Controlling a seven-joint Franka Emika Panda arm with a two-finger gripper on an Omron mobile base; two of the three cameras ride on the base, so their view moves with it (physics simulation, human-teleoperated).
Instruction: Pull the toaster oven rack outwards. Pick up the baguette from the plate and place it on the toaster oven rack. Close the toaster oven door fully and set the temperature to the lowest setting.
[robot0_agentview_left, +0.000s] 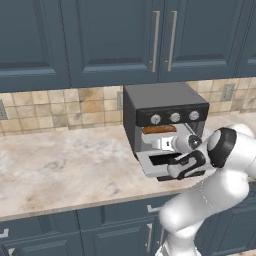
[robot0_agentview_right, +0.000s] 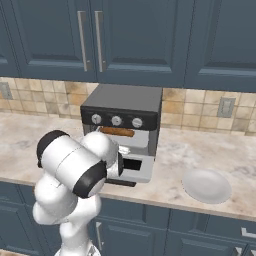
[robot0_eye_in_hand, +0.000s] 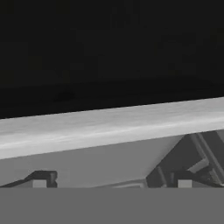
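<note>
The toaster oven (robot0_agentview_left: 165, 117) stands on the counter (robot0_agentview_left: 60, 165) against the tiled wall, with the baguette (robot0_agentview_left: 159, 129) lying inside it on the toaster oven rack (robot0_agentview_left: 161, 142). The toaster oven door (robot0_agentview_left: 157, 162) hangs partly open below the baguette. The gripper (robot0_eye_in_hand: 111, 183) sits just above the open door, fingers spread apart and holding nothing. The plate (robot0_agentview_right: 206, 185) lies bare right of the oven.

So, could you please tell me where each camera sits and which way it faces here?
Left base view: behind the arm's left, facing the toaster oven; arm at lower right.
Right base view: behind its right, facing the same oven, plate beside it; arm at lower left.
Hand view: on the hand, close against a light grey edge; finger tips at the bottom.
Both base views share the oven and baguette.
</note>
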